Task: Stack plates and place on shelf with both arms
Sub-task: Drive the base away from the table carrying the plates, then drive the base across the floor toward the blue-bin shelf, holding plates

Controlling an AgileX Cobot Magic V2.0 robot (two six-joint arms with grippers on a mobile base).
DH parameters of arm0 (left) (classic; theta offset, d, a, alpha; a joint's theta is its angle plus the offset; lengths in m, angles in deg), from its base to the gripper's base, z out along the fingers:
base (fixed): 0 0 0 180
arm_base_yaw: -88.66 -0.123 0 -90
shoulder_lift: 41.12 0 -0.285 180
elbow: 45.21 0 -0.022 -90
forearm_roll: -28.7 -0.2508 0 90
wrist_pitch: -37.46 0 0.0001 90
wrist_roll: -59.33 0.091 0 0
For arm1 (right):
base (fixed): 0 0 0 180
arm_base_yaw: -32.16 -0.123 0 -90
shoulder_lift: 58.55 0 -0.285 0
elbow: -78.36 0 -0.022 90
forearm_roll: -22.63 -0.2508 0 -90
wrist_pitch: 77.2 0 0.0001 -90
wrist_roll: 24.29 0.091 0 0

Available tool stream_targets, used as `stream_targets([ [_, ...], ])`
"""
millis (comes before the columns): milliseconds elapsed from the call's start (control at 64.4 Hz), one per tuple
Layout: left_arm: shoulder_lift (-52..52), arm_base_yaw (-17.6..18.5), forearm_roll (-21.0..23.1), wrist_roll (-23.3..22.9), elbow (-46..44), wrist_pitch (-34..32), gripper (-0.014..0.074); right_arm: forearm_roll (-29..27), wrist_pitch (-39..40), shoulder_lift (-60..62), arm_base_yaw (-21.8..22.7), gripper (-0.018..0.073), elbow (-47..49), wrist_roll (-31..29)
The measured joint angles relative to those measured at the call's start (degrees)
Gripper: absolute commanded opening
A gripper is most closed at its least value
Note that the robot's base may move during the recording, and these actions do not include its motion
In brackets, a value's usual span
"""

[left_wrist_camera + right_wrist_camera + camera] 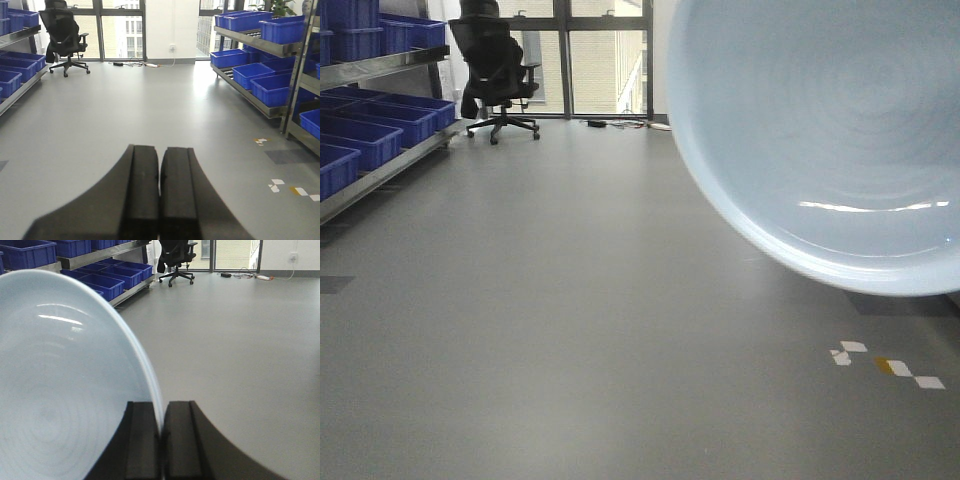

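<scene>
Right wrist-mounted view: right gripper (161,437) pinches the plate (65,390) by its rim, dish spreading leftward. Left gripper (160,197) is pressed together, empty.

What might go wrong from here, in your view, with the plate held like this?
1. The right gripper pinches the plate only at its thin rim; the glossy dish may slip or swing and drop to the floor.
2. The left gripper is shut and empty, so nothing backs up that hold.
3. The plate blocks much of the front view, which may hamper approaching the shelf.
</scene>
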Motion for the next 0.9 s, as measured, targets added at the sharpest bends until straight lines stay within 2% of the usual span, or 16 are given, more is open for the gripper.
stream_targets([
  [901,0.00,0.00,0.00,0.00,0.00,0.00,0.0080,0.00,0.00,0.00,0.00,0.0048,0.00,0.00],
])
